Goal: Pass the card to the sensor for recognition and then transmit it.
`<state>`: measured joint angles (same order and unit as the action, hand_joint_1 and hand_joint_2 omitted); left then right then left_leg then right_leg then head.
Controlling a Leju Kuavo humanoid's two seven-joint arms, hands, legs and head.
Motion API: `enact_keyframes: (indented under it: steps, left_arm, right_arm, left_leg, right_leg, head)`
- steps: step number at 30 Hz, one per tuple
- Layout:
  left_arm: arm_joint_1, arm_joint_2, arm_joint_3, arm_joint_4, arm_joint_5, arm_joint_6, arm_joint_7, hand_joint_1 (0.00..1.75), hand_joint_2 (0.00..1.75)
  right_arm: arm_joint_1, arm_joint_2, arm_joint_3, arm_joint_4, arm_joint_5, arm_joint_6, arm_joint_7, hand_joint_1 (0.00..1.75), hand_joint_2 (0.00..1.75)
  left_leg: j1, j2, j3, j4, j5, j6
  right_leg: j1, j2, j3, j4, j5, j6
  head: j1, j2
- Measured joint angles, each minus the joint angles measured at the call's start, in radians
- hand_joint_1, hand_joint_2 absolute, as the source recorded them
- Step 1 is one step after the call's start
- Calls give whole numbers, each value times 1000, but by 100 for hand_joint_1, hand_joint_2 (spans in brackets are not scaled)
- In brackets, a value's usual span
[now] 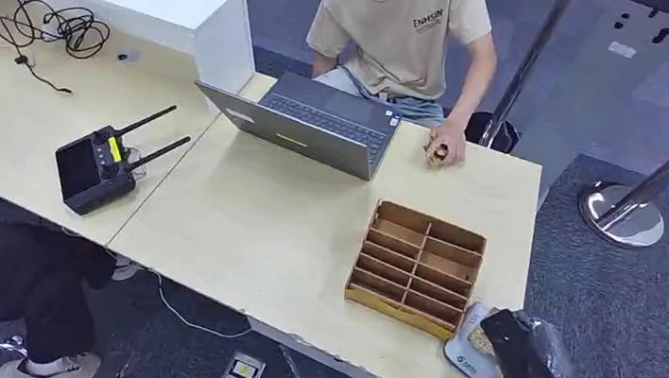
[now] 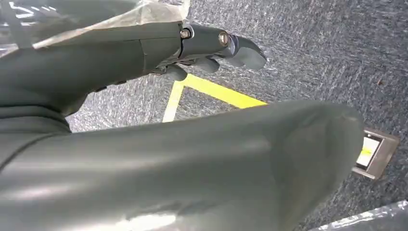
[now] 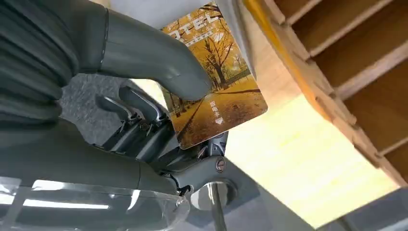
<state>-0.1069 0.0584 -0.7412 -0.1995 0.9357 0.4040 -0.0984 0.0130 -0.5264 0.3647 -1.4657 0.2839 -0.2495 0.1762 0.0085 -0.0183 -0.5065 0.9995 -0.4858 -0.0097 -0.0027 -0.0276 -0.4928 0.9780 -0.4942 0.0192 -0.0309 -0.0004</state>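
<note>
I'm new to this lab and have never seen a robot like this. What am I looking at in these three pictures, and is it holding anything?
These come from a two-armed humanoid robot. The wide picture is from its head, looking down at a table. On it lie a wooden divided tray, a laptop, a black remote controller and a white card reader; a person sits behind. The other two come from cameras at its wrists. The right hand holds a hotel card with autumn trees, close by the reader. The left hand hangs over carpet floor, holding nothing, its fingers held open.
</note>
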Motion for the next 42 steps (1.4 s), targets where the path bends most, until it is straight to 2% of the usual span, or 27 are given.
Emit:
enact_keyframes:
  steps: [16, 22, 26, 38, 42]
  left_arm:
    - [-1, 0, -10, 0, -19, -4, -1, 0, 0]
    - [-2, -1, -17, 0, -19, -1, -1, 0, 0]
    - [-1, -1, -18, 0, -18, 2, 0, 0, 0]
    - [-2, -1, -25, 0, -18, 16, 23, 0, 0]
    - [-2, -1, -27, 0, -20, 18, 24, 0, 0]
  right_arm:
    - [-57, 30, 66, 165, -88, 21, -73, 175, 175]
    - [-84, 49, 83, 232, -124, -35, -136, 175, 175]
    - [-88, 60, 84, 254, -166, -47, -170, 175, 175]
    - [-107, 108, 84, 336, -177, -111, -269, 175, 175]
    - [-114, 121, 83, 361, -175, -121, -283, 175, 175]
  left_leg:
    - [0, 1, 1, 0, 0, 0]
    - [1, 1, 3, 0, 0, 0]
    - [1, 2, 4, 0, 0, 0]
    - [1, 2, 7, 0, 0, 0]
    - [1, 3, 8, 0, 0, 0]
  right_leg:
    - [0, 0, 0, 0, 0, 0]
    - [0, 2, 2, 0, 0, 0]
    - [0, 2, 2, 0, 1, -1]
    - [1, 3, 5, 0, 1, -1]
    - [1, 3, 6, 0, 1, -1]
  head:
    - [0, 0]
    - [0, 0]
    - [0, 0]
    - [0, 0]
    - [0, 0]
